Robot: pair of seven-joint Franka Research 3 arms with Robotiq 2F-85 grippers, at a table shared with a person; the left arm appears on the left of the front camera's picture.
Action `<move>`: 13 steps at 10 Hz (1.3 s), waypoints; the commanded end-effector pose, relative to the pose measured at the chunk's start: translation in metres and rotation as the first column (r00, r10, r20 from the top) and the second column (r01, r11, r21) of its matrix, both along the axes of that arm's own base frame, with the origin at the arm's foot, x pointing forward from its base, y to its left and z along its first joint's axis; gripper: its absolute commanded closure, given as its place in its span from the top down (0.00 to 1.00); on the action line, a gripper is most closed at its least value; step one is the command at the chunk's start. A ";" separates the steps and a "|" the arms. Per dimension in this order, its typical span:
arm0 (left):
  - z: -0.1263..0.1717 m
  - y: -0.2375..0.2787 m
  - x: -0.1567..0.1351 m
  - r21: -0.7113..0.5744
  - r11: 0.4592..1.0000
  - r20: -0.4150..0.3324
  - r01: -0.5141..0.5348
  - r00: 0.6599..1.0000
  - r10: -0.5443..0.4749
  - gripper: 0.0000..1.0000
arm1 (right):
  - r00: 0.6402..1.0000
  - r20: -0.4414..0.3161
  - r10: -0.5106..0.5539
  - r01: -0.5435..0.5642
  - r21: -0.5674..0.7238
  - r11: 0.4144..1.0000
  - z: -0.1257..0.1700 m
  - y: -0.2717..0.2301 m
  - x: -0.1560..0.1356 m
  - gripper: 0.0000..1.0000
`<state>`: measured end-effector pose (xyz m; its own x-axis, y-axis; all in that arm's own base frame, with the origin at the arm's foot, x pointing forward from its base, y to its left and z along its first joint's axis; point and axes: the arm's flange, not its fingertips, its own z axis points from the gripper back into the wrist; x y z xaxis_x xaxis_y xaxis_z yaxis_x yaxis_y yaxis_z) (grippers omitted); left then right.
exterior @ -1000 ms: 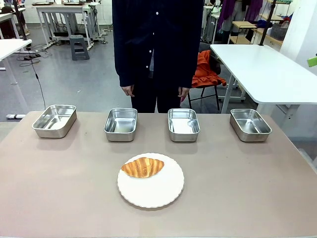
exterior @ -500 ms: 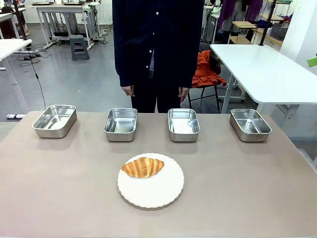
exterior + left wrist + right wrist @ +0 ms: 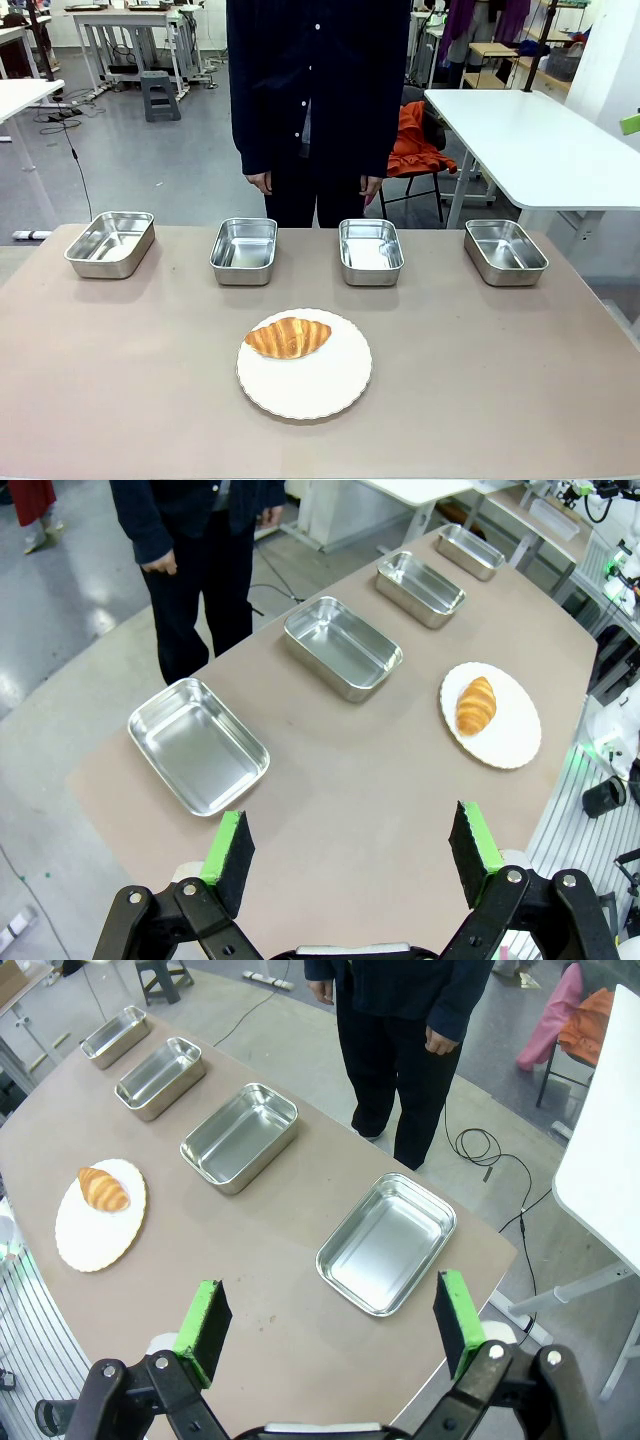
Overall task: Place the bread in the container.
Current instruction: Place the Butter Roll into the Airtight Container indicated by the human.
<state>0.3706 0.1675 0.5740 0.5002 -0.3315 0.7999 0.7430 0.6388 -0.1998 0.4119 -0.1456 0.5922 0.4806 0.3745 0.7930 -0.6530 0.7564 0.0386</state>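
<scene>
Quick rundown of the table. Croissant (image 3: 288,338) lying on the white plate (image 3: 312,392), on the plate's far-left part, middle of the table (image 3: 500,380). Behind it, a row of steel pans along the far edge: far-left pan (image 3: 110,243), left-middle pan (image 3: 244,248), right-middle pan (image 3: 370,248), far-right pan (image 3: 505,250). All four empty and set apart from each other. No telling which one counts as the container. Person (image 3: 318,90) standing just past the far edge, hands (image 3: 260,183) hanging down, touching nothing.

Left wrist camera: left gripper (image 3: 350,842) up high over the table, spread wide, green pads (image 3: 226,842) facing each other with just bare tabletop between. Pinching nothing. Croissant (image 3: 476,704) well apart from it, up and to the right in that picture, out past the right-hand finger. Nearest thing to this gripper: far-left pan (image 3: 198,745), just beyond the left-hand finger.

Right wrist camera: same deal. Right gripper (image 3: 330,1315) spread wide and empty, high over the table's end. Croissant (image 3: 104,1188) way off to the left in that picture, beyond the left-hand finger, well apart. Far-right pan (image 3: 385,1245) lying straight out past the gap between the fingers.
</scene>
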 end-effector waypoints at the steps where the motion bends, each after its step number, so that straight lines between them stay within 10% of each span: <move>1: 0.000 0.001 -0.001 0.002 1.000 0.012 0.011 1.000 -0.011 1.00 | 1.000 0.006 0.004 -0.004 0.002 1.000 0.000 0.000 0.001 1.00; 13: 0.000 0.001 -0.001 0.002 1.000 0.012 0.011 1.000 -0.011 1.00 | 1.000 0.006 0.004 -0.004 0.002 1.000 0.000 0.000 0.001 1.00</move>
